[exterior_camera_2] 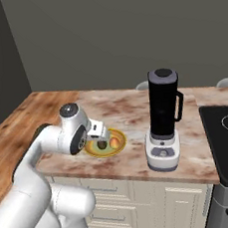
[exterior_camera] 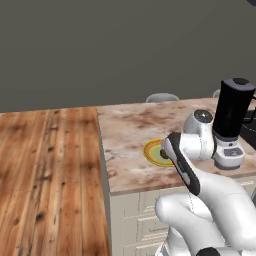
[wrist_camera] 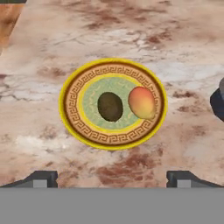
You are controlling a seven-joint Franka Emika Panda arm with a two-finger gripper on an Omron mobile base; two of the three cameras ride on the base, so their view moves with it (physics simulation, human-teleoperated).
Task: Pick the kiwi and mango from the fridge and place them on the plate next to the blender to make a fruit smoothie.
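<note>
- Now that both fruits lie on the plate (wrist_camera: pixel 70 105), the job looks almost done.
- The kiwi (wrist_camera: pixel 110 106) is a small dark brown ball. It sits near the middle of the plate.
- The mango (wrist_camera: pixel 141 102) is orange and yellow with a bit of red. It sits just beside the kiwi, on the plate too. I cannot tell if the two fruits touch.
- The plate has a yellow rim and stands on the brown and cream counter (wrist_camera: pixel 52 35).
- In the right base view, the plate (exterior_camera_2: pixel 119 134) is to the left of the blender (exterior_camera_2: pixel 163 118), and near it. The kiwi (exterior_camera_2: pixel 102 145) and the mango (exterior_camera_2: pixel 114 143) show there too.
- In the left base view, the yellow rim of the plate (exterior_camera: pixel 150 150) peeks out from behind the white arm, with the blender (exterior_camera: pixel 232 120) to its right.
- The gripper (wrist_camera: pixel 112 179) hangs over the plate and looks down at the fruit. Its two dark finger tips stand wide apart, and nothing is between them. It is holding nothing.
- I think the step in hand is letting go of the last fruit.
- For the next move, the hand should lift straight up and away. It must not bump the fruit, or one might roll off the plate.
- It should also keep away from the tall blender, so that does not tip.
</note>
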